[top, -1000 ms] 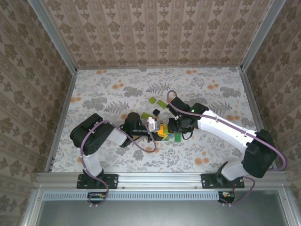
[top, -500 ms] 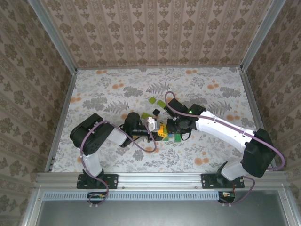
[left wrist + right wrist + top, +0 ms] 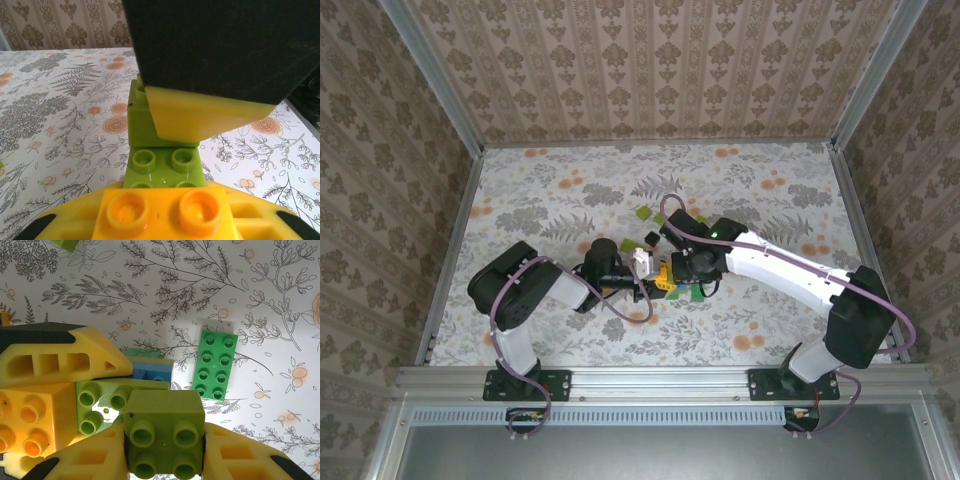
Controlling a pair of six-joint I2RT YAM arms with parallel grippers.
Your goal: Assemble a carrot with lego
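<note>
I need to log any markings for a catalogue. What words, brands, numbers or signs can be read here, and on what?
None can be read.
Lime-green plastic brick, orange plastic brick, green eight-stud plastic brick: no lettering legible on the studs.
Floral table covering and patterned walls: ornament, no text.

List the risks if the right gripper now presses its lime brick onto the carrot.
1. The lime brick in the right gripper looks offset from the carrot's open studs, so a push may seat it crooked or not at all.
2. The left gripper holds the carrot near its orange end, so force at the green end could lever it loose.
3. The two grippers' fingers sit very close and might collide.
</note>
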